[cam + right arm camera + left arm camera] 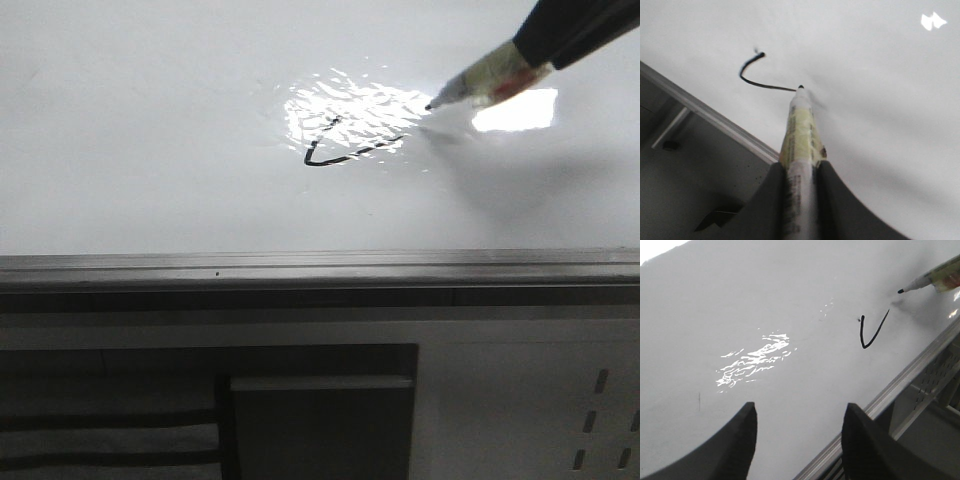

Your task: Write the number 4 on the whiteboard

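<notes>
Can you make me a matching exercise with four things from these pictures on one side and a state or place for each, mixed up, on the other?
Things:
1. marker
2. left gripper
3. black stroke
4. metal rail

States or places:
A. open, holding nothing, over the whiteboard
B. runs along the board's near edge in the front view
C. clamped in the right gripper, tip just off the end of the line
D. a V-like hooked line, only part of the number 4

Pairs: 1-C, 2-A, 3-D, 4-B
</notes>
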Controlling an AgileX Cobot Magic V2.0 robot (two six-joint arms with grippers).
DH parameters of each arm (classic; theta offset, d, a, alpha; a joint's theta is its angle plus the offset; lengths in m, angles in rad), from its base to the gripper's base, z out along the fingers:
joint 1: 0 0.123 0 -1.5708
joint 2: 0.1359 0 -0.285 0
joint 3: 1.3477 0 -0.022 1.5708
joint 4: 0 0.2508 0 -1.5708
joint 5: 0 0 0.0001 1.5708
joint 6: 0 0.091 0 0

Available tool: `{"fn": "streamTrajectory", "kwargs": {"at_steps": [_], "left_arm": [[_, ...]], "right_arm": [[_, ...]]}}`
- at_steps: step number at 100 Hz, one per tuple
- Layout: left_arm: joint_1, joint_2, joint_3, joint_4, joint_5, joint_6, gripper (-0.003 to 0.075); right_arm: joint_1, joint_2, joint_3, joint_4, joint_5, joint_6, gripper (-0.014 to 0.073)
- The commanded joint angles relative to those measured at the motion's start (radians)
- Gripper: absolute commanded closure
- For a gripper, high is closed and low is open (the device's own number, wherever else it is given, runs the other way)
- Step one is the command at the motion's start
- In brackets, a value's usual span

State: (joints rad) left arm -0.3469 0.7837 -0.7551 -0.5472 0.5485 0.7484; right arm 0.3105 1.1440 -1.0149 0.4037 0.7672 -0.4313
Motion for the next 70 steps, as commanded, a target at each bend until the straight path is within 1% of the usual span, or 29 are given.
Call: {"fn": "streamTrajectory", "kwargs": {"at_steps": [1,11,32,39,47,51,55,63,70], "left_arm": [[0.003,-0.002,-0.025,-0.032,-0.067,-0.009,0.0367],[0.003,-0.002,-0.025,-0.032,-0.063,-0.009,0.0367],[0.003,-0.002,-0.025,-0.032,-0.063,-0.009,0.0367],[0.003,-0.002,-0.025,-0.032,-0.063,-0.009,0.0367],[0.003,-0.002,-0.025,-0.032,-0.06,-0.009,0.0367],[0.003,-0.002,-0.025,-0.032,-0.053,-0.009,0.0367],[0.003,-0.002,-0.025,-0.032,-0.038,-0.003,0.0367],[-0.004,0.009,-0.034,-0.038,0.038,0.054,0.0367],[-0.021,0.037,-0.053,-0.048,0.108,0.104,0.0367]], "right_arm": [[0.033,-0.047,-0.028,0.06,-0.084,-0.052,0.0646],[0.072,-0.034,-0.028,0.06,-0.142,-0.054,0.0646],[0.079,0.08,-0.028,0.06,-0.18,-0.056,0.0646],[0.079,0.13,-0.028,0.054,-0.134,-0.056,0.0646],[0.077,0.169,-0.028,0.054,-0.015,-0.059,0.0646],[0.086,0.171,-0.028,0.056,0.016,-0.067,0.0646],[0.093,0.158,-0.028,0.056,0.018,-0.074,0.0646],[0.112,0.102,-0.035,0.056,-0.002,-0.096,0.0646],[0.121,0.044,-0.049,0.056,0.011,-0.165,0.0646]]}}
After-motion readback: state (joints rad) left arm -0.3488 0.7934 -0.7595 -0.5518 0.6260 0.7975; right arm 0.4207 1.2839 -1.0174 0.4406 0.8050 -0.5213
